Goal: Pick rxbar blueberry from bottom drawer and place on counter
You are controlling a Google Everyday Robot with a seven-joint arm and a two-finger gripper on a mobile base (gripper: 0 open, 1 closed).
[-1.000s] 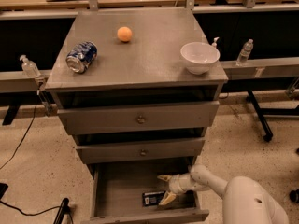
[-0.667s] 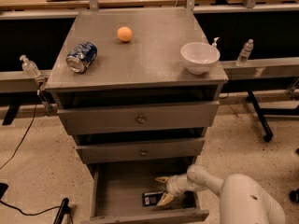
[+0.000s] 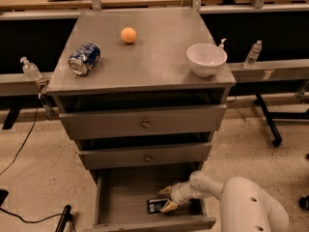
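Observation:
The bottom drawer (image 3: 120,197) is pulled open at the foot of the cabinet, with a bare grey floor. The rxbar blueberry (image 3: 155,206), a small dark packet with white patches, lies flat on the drawer floor near its front right. My gripper (image 3: 166,198) reaches into the drawer from the right. Its yellowish fingers are spread open, one above and one below the bar's right end, right at the packet. The counter (image 3: 154,57) is the grey cabinet top above.
On the counter lie a crushed blue soda can (image 3: 84,59), an orange ball (image 3: 128,35) and a white bowl (image 3: 206,59). Two shut drawer fronts with knobs (image 3: 145,124) sit above the open drawer. Bottles stand on side rails.
My gripper has moved a little left, further over the bar's right end. The bar has not moved.

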